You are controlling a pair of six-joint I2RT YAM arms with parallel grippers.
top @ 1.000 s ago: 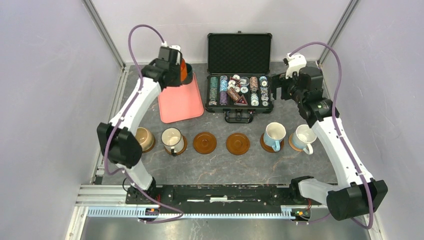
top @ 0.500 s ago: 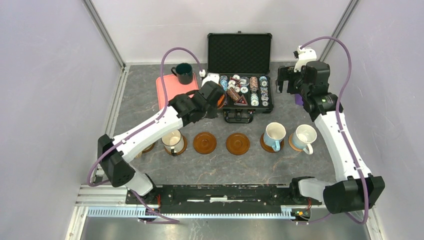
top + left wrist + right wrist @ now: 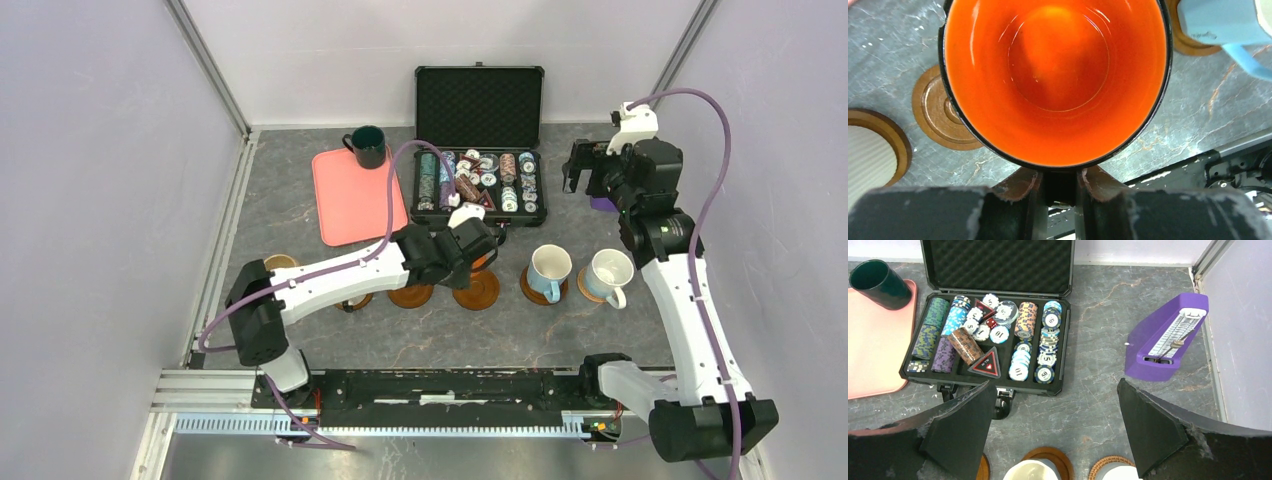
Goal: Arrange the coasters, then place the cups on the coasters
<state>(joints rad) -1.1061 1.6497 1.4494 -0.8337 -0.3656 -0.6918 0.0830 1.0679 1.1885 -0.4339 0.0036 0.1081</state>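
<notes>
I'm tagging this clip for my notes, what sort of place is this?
Probably a robot test cell, not a home: two arms bolted to a metal rail, bare walls with aluminium corner posts, and unrelated props like a poker chip case and purple metronome.

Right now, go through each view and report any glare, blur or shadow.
Top view: even light, sharp, only soft shadows on the table. Left wrist view: a bright sheen inside the glossy orange mug; the left pincer at the bottom edge is dark and soft. Right wrist view: the chip case is crisp; the right pincer looms dark and fuzzy-edged.
</notes>
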